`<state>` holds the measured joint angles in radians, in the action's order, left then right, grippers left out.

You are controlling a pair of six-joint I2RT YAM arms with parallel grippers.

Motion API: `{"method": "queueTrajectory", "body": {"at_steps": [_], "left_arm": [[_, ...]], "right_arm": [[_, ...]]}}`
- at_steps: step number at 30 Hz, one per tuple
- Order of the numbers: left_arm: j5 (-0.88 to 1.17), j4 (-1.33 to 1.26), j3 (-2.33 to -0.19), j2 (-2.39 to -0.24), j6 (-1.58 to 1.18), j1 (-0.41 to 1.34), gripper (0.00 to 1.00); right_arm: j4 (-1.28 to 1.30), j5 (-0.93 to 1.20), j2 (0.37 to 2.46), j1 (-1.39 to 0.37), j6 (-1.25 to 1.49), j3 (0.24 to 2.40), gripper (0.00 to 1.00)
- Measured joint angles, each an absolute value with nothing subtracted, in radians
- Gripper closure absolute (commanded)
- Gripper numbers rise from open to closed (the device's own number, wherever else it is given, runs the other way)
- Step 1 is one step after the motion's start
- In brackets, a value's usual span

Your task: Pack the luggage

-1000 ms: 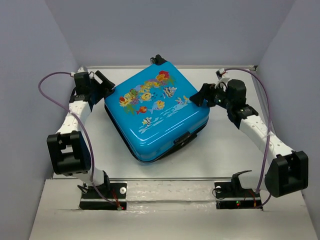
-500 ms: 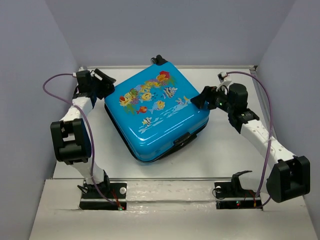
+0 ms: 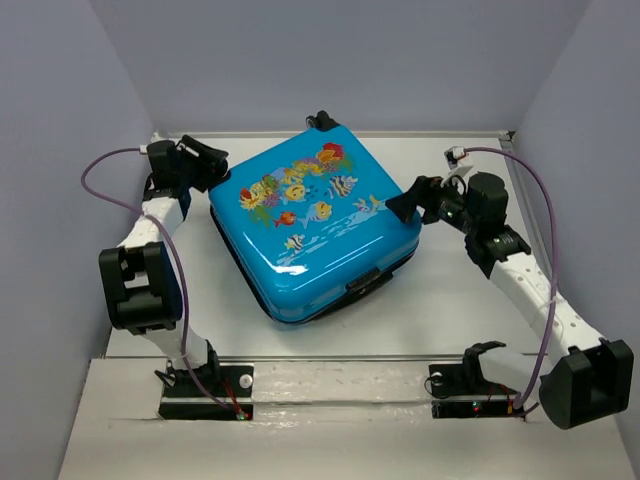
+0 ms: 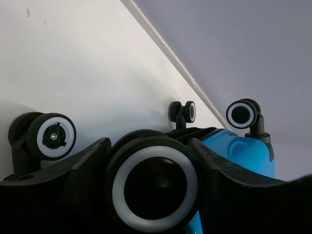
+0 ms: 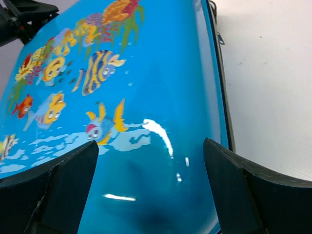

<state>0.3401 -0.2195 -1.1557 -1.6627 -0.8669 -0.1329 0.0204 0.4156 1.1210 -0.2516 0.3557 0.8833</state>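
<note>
Suitcase (image 3: pixel 315 225) shut, flat at table centre, fish face up, wheels toward 11 o'clock. Left gripper (image 3: pixel 208 165) at 10 o'clock, fingers straddling wheel (image 4: pixel 153 183); pinched or loose, cannot tell. Right gripper (image 3: pixel 403 203) at 3 o'clock, jaws wide, grasping nothing, over suitcase edge. Likely repositioning: grip wheel squarely, brace opposite side, move slow. Table (image 3: pixel 450 290) white, smooth; suitcase may slide. Grey walls (image 3: pixel 350 60) close at 9, 12, 3; tight elbow room.

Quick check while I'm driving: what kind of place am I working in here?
Most likely a robot test cell, not a home. Plain grey walls box in a white table, the left arm and right arm are bolted at its near edge, and the blue suitcase lies on it.
</note>
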Motion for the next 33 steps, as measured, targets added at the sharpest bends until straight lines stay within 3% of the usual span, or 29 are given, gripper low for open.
{"method": "queueTrajectory", "body": {"at_steps": [15,33], "left_arm": [[0.343,0.006,-1.465,-1.514,-0.861,-0.093,0.94],[0.304,0.079,-1.255,-1.491,-0.761,-0.159,0.94]], "right_arm": [[-0.039,0.451,1.177,-0.267,0.370,0.934,0.05],[0.100,0.401,1.137,-0.280,0.358,0.942,0.04]]}}
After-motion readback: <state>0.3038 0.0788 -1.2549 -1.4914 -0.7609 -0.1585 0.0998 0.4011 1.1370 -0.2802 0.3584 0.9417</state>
